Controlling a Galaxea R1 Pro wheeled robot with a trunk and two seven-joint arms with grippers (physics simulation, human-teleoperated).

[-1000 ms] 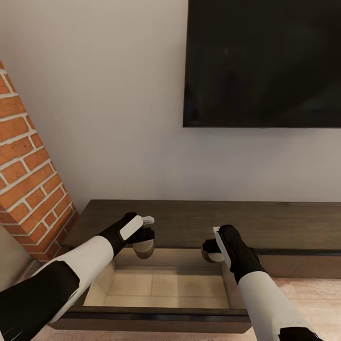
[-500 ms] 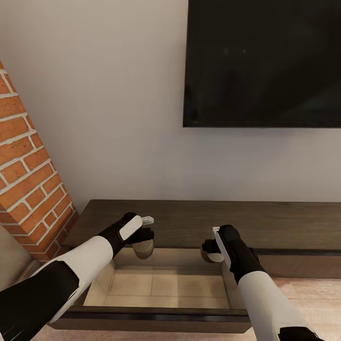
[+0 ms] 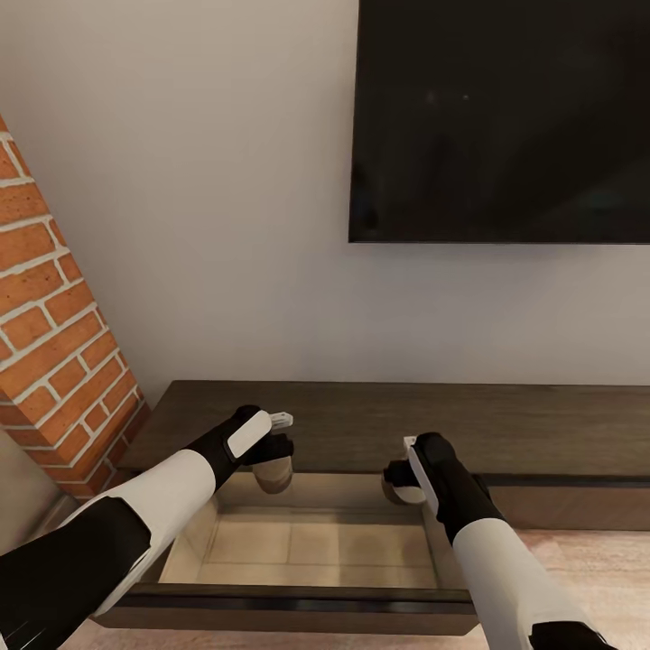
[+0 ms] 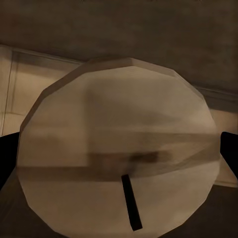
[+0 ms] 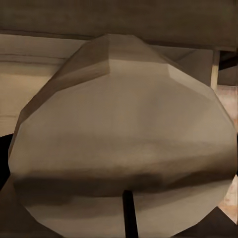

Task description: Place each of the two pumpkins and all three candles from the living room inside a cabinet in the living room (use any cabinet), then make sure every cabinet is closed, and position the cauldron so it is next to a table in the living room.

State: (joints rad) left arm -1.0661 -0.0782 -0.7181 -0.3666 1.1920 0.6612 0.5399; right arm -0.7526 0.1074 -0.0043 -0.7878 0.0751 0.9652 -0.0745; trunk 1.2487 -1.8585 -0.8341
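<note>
The right gripper (image 3: 397,481) is easing slightly toward the robot's left and a touch farther from the camera than it was 1 second ago, carrying its candle (image 3: 403,490) along over the rear edge of the open drawer (image 3: 307,542) of the cabinet (image 3: 506,424). The forearm behind it is shifting the same way. The change is small, and most of it is coming in the last half second.

Two candles show, one (image 3: 274,473) at the left and one (image 3: 403,488) at the right. One cabinet (image 3: 379,424) (a single drawer open) and one television (image 3: 501,117).
</note>
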